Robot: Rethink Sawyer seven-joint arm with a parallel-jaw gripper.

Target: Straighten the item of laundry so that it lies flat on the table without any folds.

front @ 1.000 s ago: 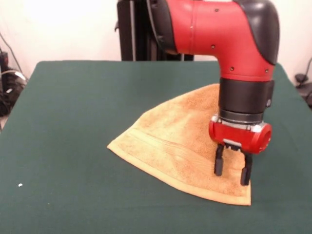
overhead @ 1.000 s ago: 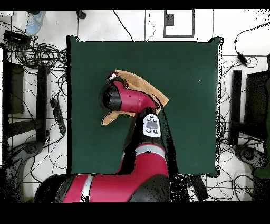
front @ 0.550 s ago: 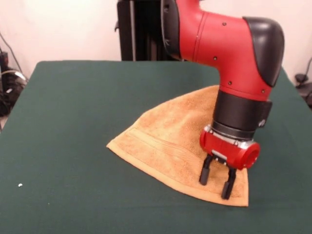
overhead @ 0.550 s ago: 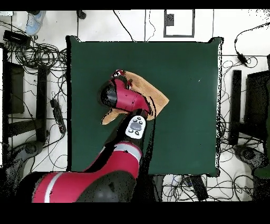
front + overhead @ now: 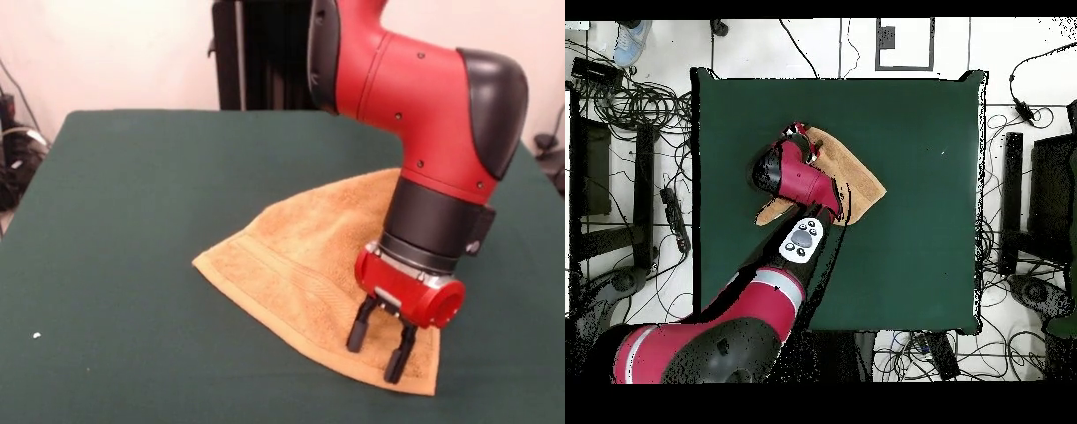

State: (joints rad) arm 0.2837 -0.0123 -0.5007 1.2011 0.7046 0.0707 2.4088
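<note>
The item of laundry [image 5: 300, 247] is an orange-tan towel lying folded into a rough triangle on the right half of the dark green table [image 5: 132, 177]. A ribbed band runs along its near-left edge. My gripper [image 5: 375, 349] is tilted and open, with its black fingertips [image 5: 357, 336] down on the towel's near right corner and nothing between them. In the overhead view the towel [image 5: 857, 176] shows left of the table's [image 5: 925, 240] middle. The arm covers much of it there, and the gripper [image 5: 801, 134] sits at its far-left corner.
A small white speck [image 5: 36, 335] lies on the cloth near the front left. Tangled cables [image 5: 635, 100] and black stands [image 5: 1013, 200] ring the table on the floor. The arm's black column [image 5: 256, 53] rises behind the far edge.
The gripper has moved nearer and slightly left in the front view, tilting more. The towel's near right corner has slid toward the front edge with it. The arm's elbow has swung round in the overhead view.
</note>
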